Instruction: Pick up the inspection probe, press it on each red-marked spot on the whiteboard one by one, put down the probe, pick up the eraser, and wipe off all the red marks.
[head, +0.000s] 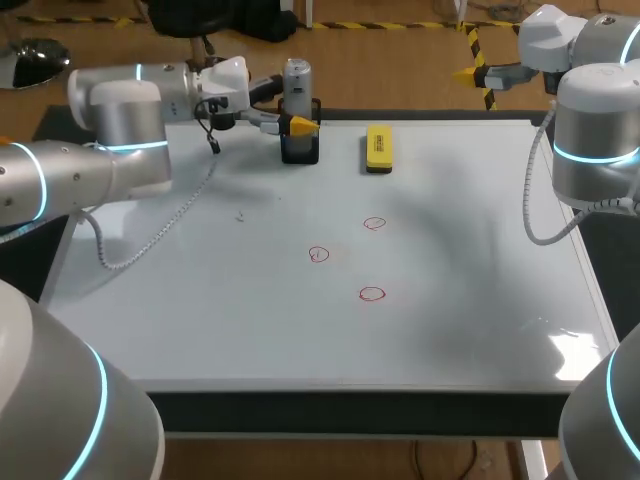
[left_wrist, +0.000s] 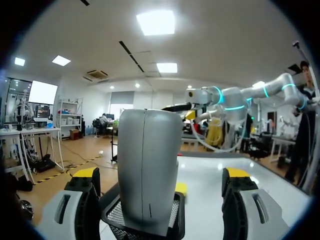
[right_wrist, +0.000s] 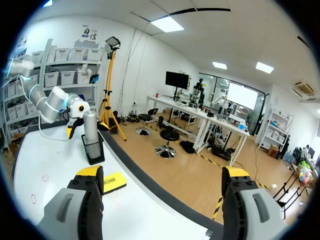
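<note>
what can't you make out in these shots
- Probe lower end: hidden inside the mesh holder, in every view.
- Eraser, left wrist view: mostly hidden behind the probe.
- Red marks, right wrist view: too small to count.

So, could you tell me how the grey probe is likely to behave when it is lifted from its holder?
The probe looks like a rigid, smooth shell, so it probably stays stiff but may slip in a light grip. It stands tall and upright in the mesh holder, so a sideways nudge could tip both.
</note>
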